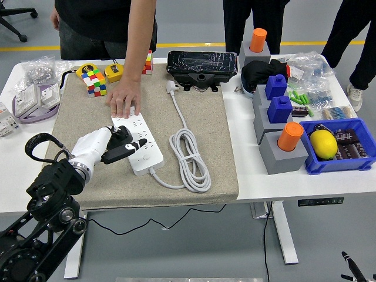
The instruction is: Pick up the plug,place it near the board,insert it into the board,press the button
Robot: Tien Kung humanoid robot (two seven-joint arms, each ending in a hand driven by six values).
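The white power strip (138, 143) lies at an angle on the beige mat (205, 117). Its cable (189, 158) coils to the right and runs up to the white plug (172, 87), which lies loose on the mat by a black box (201, 63). My left hand (123, 147) sits at the strip's left side, fingers curled and holding nothing, with one fingertip (141, 143) stretched onto the strip's top. A person's hand (124, 98) presses flat on the strip's far end. Only a sliver of my right hand (354, 267) shows at the bottom right corner, below the table.
Colour cubes (94, 81) and a yellow tape measure (113, 72) sit at the mat's back left. Grey blocks with blue and orange pegs (282, 126) and a blue bin (352, 158) holding a lemon stand on the right. Bags of parts (35, 94) lie far left.
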